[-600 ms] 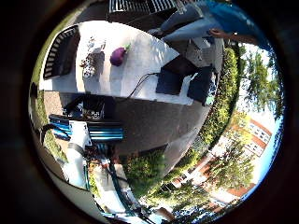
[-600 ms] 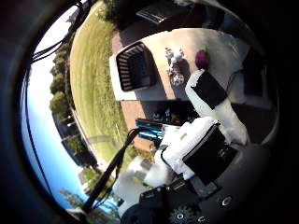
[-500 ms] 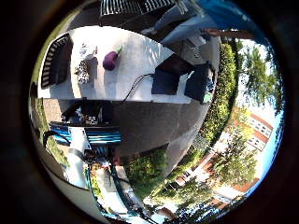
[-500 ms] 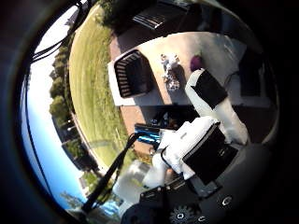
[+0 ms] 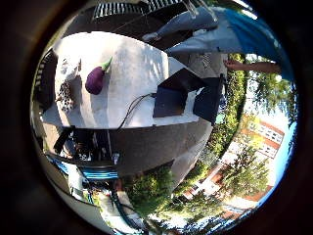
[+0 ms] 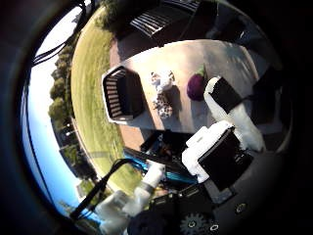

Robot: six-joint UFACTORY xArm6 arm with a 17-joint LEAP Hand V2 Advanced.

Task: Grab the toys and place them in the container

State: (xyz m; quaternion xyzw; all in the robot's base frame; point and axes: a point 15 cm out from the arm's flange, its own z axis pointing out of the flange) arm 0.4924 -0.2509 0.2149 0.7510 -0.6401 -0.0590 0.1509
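Observation:
A purple eggplant toy (image 5: 95,78) lies on a white table (image 5: 147,64). Two smaller pale toys (image 5: 67,94) (image 5: 67,67) lie between it and a black slatted container (image 5: 44,80) at the table's end. In the thumb side view the container (image 6: 124,95), the small toys (image 6: 162,106) and the eggplant (image 6: 196,86) show on the same table. My hand (image 6: 223,147) is well above the table, away from all toys. Its white and black fingers (image 6: 227,98) reach out straight and hold nothing.
Two black boxes (image 5: 176,93) (image 5: 208,98) stand at the table's edge away from the container. Paved ground (image 5: 161,137) and a lawn (image 6: 93,88) surround the table. A slatted bench (image 6: 161,20) stands beyond it. Blue gear (image 5: 98,174) stands beside the table.
The table and toys fill more of both views, so the hand has come closer to the table. The toys and the container lie where they were.

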